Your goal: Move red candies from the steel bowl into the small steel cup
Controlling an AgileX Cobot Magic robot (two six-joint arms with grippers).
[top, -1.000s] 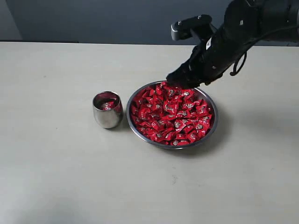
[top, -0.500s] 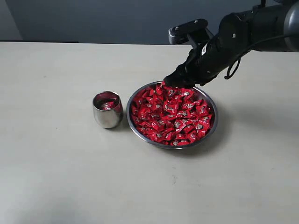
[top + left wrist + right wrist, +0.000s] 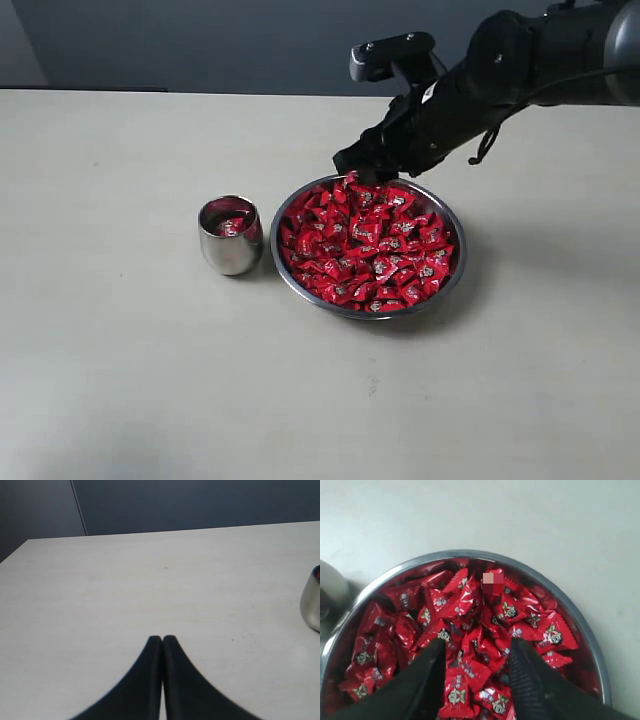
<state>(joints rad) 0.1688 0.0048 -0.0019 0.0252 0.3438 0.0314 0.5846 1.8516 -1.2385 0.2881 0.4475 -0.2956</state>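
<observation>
The steel bowl (image 3: 277, 252) sits mid-table, heaped with red candies (image 3: 370, 245). Just left of it stands the small steel cup (image 3: 230, 248), with some red inside. My right gripper (image 3: 350, 164) hovers over the bowl's far rim. In the right wrist view it (image 3: 477, 647) is open above the red candies (image 3: 465, 600), and nothing is gripped between its fingers (image 3: 520, 655). The bowl's rim (image 3: 470, 554) curves beyond them, and the cup (image 3: 329, 587) shows at the edge. My left gripper (image 3: 162, 640) is shut and empty over bare table, with the cup (image 3: 312, 600) off to one side.
The pale table (image 3: 120, 380) spreads around bowl and cup. A dark wall (image 3: 200, 40) runs behind the table's far edge. My right arm (image 3: 520, 70) reaches in from the upper right of the exterior view.
My right gripper has shifted left and slightly up along the bowl's far rim. Bowl, cup and candies have not moved.
</observation>
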